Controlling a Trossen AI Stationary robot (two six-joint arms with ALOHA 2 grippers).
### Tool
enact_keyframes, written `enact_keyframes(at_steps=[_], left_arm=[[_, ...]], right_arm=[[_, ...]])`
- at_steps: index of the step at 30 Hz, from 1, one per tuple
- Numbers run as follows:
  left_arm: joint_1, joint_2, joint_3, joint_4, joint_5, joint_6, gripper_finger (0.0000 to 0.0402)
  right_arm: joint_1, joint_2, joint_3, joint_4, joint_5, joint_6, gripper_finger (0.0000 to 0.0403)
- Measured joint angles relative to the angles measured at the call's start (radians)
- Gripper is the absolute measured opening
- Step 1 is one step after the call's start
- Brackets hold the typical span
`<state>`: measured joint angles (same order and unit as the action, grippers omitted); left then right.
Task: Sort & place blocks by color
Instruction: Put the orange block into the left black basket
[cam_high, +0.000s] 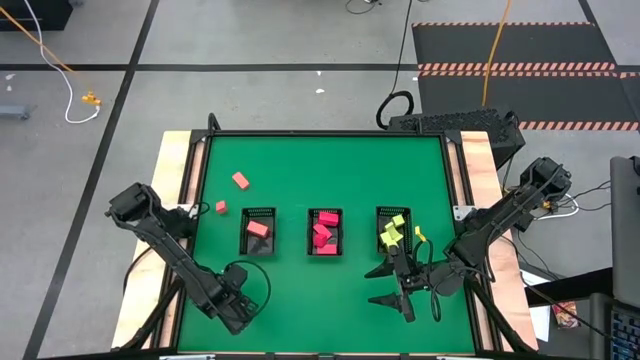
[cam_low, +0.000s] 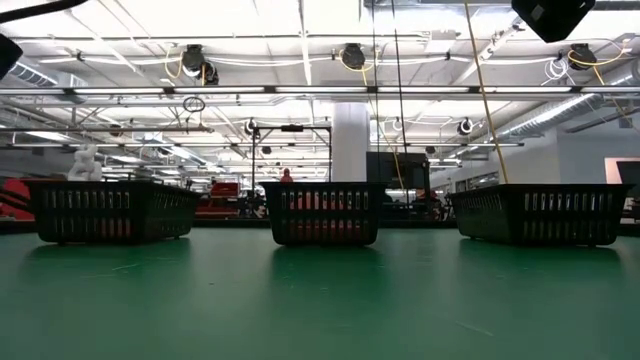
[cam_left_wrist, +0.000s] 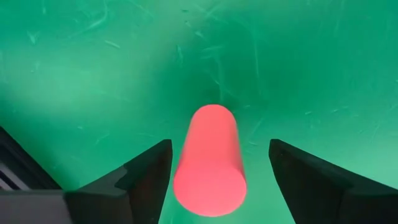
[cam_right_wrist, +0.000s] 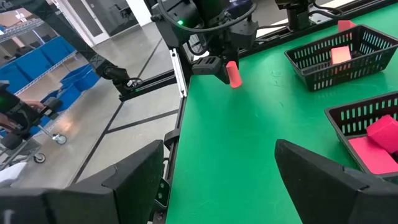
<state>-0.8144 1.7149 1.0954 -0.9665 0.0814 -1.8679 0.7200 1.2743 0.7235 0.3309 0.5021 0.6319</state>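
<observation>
The salmon-red round cylinder block (cam_left_wrist: 210, 163) sits between the left gripper's (cam_left_wrist: 217, 177) two dark fingers, on the green table mat (cam_high: 300, 310), near the table's front left corner. In the left wrist view there's a thin gap on each side of it, so the jaws look part open w/ the block between them. They don't pinch it yet. The right wrist view shows the same block (cam_right_wrist: 232, 74) standing under that gripper (cam_right_wrist: 221, 67), on the mat, so it's prob. about to be grasped.

The left black mesh basket (cam_high: 258, 231) has a salmon block in it, so I'd guess that's its home. The middle basket (cam_high: 325, 232) holds pink-red blocks and the right basket (cam_high: 394, 229) holds yellow-green ones. Two salmon blocks (cam_high: 240, 180) lie loose on the mat, beyond the left basket.

The right gripper (cam_high: 398, 285) waits by the right basket, jaws wide, holding nothing.

Only the high view shows all baskets' insides and the loose blocks. The low view just shows basket walls, no grippers. Only the wrist views show the cylinder.
</observation>
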Motion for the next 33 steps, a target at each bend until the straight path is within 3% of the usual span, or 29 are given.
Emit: enact_keyframes(at_steps=[8,16,24,33], left_arm=[[0.002,0.000,0.000,0.003,-0.001,-0.001,0.0219],[0.003,-0.001,0.000,0.003,-0.001,0.004,0.0133],[0.088,-0.019,0.003,-0.014,-0.012,0.154,0.0130],[0.254,-0.212,0.011,-0.085,-0.276,0.359,0.0134]], right_arm=[[0.000,0.000,0.000,-0.002,0.000,0.000,0.0299],[0.000,0.000,0.000,-0.002,0.000,0.000,0.0299],[0.000,0.000,0.000,-0.002,0.000,-0.015,0.0299],[-0.001,0.000,0.000,-0.001,0.026,-0.027,0.0299]])
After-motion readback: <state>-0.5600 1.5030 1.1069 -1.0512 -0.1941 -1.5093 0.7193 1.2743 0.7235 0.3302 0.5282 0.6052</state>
